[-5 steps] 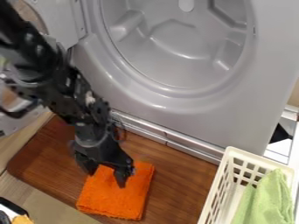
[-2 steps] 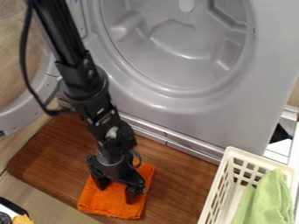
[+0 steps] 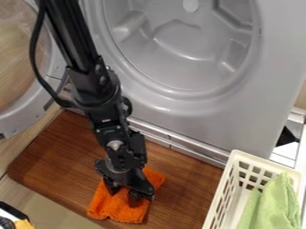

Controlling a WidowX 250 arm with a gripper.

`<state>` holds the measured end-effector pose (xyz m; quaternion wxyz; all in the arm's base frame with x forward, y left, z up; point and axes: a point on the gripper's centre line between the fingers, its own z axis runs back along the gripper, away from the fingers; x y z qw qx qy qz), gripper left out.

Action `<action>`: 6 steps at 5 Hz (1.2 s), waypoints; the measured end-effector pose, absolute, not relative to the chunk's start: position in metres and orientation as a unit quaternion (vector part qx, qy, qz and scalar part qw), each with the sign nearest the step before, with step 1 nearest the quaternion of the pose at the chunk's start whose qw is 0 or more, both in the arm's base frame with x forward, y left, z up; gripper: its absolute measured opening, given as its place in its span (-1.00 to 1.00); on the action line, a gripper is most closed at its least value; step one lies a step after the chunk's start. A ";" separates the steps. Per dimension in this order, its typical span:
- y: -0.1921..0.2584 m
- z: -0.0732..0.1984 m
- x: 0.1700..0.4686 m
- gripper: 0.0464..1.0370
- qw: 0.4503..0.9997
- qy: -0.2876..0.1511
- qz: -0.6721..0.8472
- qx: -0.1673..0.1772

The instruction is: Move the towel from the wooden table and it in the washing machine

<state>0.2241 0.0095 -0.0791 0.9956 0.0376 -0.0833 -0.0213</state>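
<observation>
My gripper (image 3: 124, 196) points down onto the orange towel (image 3: 118, 212), its fingers closed around a bunched fold near the towel's middle. The towel lies rumpled on the brown wooden table (image 3: 57, 154), its lower edge wavy and one corner sticking out to the right of the gripper. Behind the table stands the grey washing machine (image 3: 179, 105), with its round opening facing the camera and its drum (image 3: 185, 40) in sight.
The machine's round door (image 3: 53, 96) hangs open at the left, partly behind the arm. A cream plastic basket (image 3: 222, 197) with a green cloth (image 3: 275, 203) stands at the lower right. Something black and yellow sits in the lower left corner.
The gripper came down and to the right onto the towel, and its fingers drew closer together. The towel, flat and square before, has shifted slightly right and become rumpled.
</observation>
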 end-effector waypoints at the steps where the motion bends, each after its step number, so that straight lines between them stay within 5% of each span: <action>1: 0.011 -0.076 0.221 -0.53 0.996 -0.079 -0.009 0.043; 2: 0.014 -0.059 0.223 -0.81 0.994 -0.098 -0.008 0.039; 3: 0.015 -0.024 0.231 -0.89 0.990 -0.141 -0.007 0.029; 6: 0.006 0.071 0.287 -0.90 0.968 -0.249 0.013 -0.017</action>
